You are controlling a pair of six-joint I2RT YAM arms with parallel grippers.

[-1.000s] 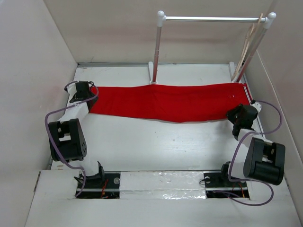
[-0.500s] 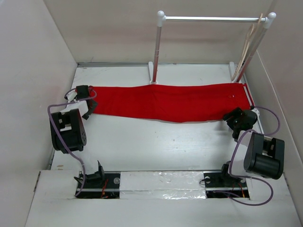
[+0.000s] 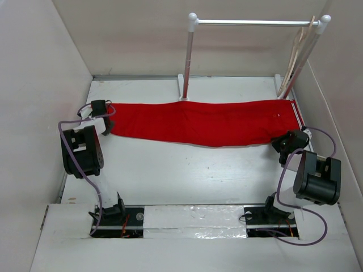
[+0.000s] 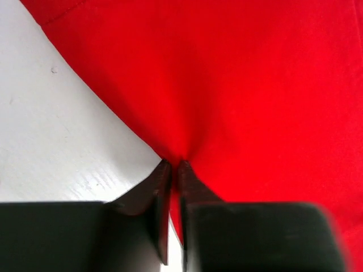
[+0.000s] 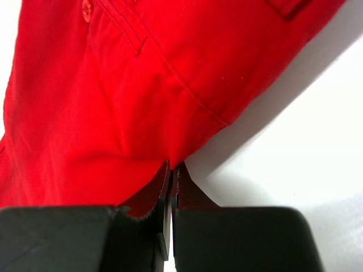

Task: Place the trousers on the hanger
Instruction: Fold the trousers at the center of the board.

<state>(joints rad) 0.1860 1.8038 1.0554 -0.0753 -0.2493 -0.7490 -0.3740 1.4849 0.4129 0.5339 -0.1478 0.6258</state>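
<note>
White tabletop [image 3: 187,170]: smooth red trousers [image 3: 204,122] flat; L tool [image 4: 174,164] & R tool [image 5: 171,165] pinch cloth edges.

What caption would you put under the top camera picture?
Left gripper and right gripper pinch opposite ends of the trousers lying flat; the hanger hangs on the rail.
</note>
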